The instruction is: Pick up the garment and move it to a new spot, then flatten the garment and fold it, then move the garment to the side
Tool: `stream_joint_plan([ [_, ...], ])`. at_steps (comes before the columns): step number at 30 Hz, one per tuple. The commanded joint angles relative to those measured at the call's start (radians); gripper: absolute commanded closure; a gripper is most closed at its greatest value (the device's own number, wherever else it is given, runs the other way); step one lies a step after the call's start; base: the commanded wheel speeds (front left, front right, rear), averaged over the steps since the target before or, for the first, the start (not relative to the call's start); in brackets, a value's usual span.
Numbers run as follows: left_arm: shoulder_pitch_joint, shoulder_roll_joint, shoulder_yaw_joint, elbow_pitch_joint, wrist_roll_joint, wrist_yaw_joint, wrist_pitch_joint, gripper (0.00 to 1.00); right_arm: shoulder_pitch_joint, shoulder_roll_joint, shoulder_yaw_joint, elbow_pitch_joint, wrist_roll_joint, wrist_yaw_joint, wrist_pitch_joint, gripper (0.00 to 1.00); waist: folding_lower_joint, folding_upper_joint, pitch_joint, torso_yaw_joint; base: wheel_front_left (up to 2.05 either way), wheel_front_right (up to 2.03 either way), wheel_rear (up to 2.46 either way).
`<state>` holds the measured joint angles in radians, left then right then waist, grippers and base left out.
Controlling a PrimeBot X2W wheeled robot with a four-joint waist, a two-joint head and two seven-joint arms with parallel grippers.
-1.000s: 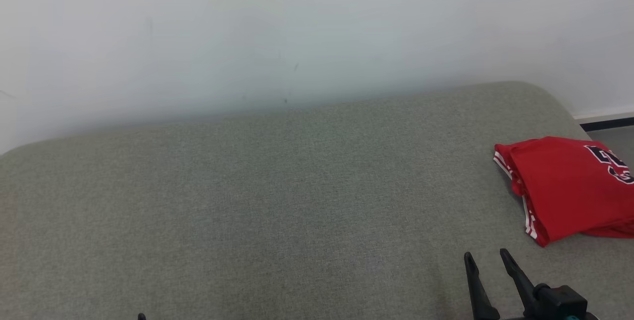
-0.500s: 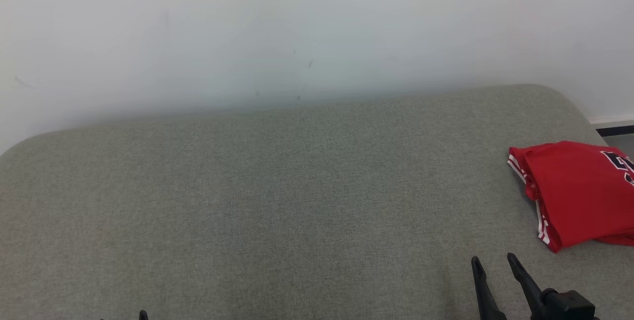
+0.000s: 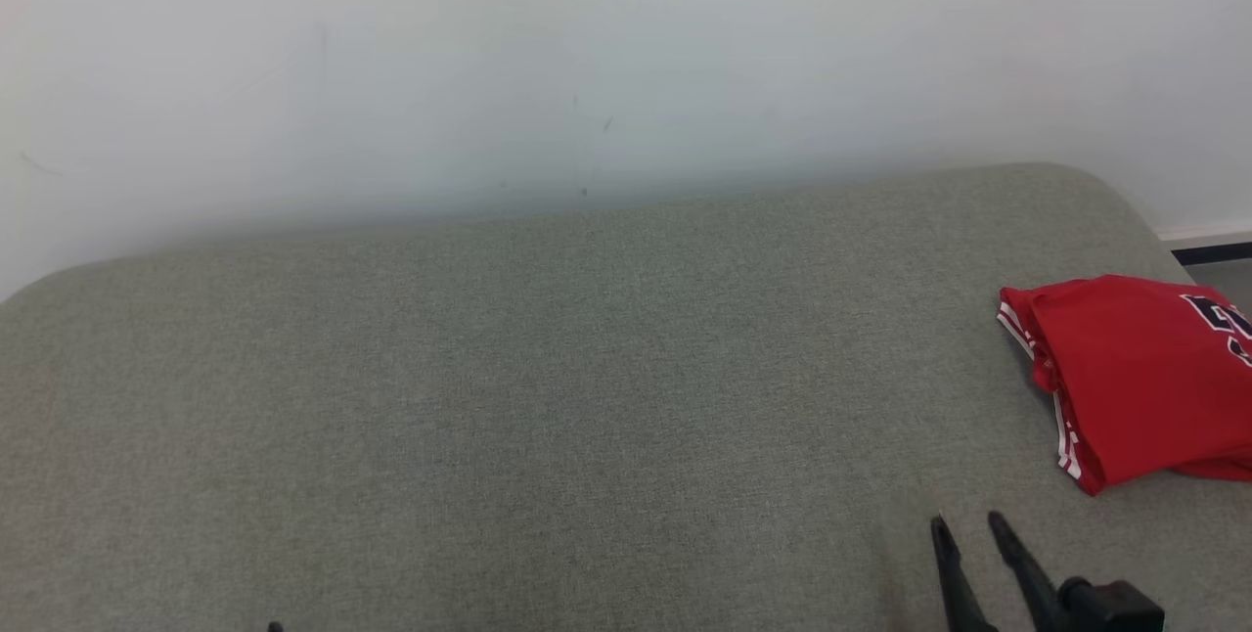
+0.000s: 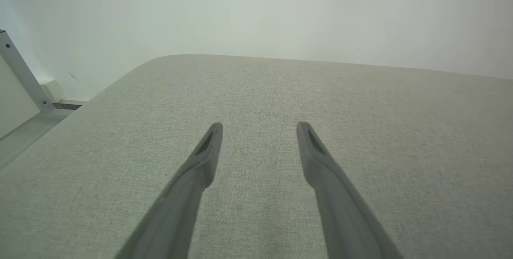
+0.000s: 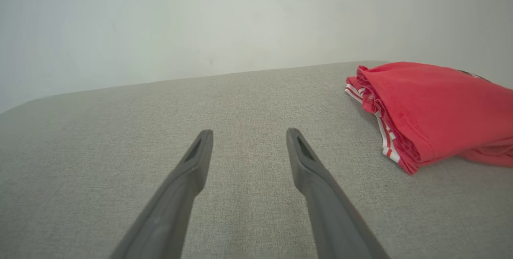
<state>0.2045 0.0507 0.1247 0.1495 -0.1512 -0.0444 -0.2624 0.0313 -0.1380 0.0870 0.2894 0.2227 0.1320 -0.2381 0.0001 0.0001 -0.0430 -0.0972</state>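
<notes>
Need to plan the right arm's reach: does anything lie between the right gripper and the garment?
Nothing visible does. The right gripper is open and empty. The garment lies on the cushion ahead and to the gripper's right, with only bare grey fabric between them.

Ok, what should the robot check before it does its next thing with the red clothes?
1. Right pincer open, nothing in it: ok.
2. Left pincer open, nothing in it: ok.
3. Red garment folded into a stack: ok, layered edges show in the right wrist view.
4. Garment at the side of the grey cushion: ok, it lies near the right end.
5. Both pincers apart from the garment: ok.
6. Whole garment resting on the cushion, none hanging off: cannot tell, its far side is cut off in both views.
</notes>
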Motion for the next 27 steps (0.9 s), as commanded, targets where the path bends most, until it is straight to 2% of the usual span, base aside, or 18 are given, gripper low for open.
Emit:
stream_joint_plan([
  [1, 0.000, -0.002, -0.001, 0.014, -0.002, 0.000, 0.001, 1.00, 0.005, 0.002, 0.001, 0.012, 0.000, 0.000, 0.001, 1.00, 0.0000, -0.0001, 0.000, 0.000, 0.00, 0.00, 0.00],
  [5, -0.006, -0.007, 0.000, 0.051, -0.020, -0.001, 0.011, 1.00, 0.022, 0.011, 0.000, 0.042, 0.014, 0.000, 0.005, 1.00, 0.0000, -0.0001, 0.000, 0.001, 0.00, 0.00, 0.00],
  [27, -0.090, -0.005, -0.004, 0.061, -0.408, -0.024, 0.108, 1.00, -0.024, 0.031, -0.055, 0.016, 0.384, 0.000, 0.099, 1.00, 0.0000, -0.0001, 0.008, 0.017, 0.00, 0.00, 0.00],
])
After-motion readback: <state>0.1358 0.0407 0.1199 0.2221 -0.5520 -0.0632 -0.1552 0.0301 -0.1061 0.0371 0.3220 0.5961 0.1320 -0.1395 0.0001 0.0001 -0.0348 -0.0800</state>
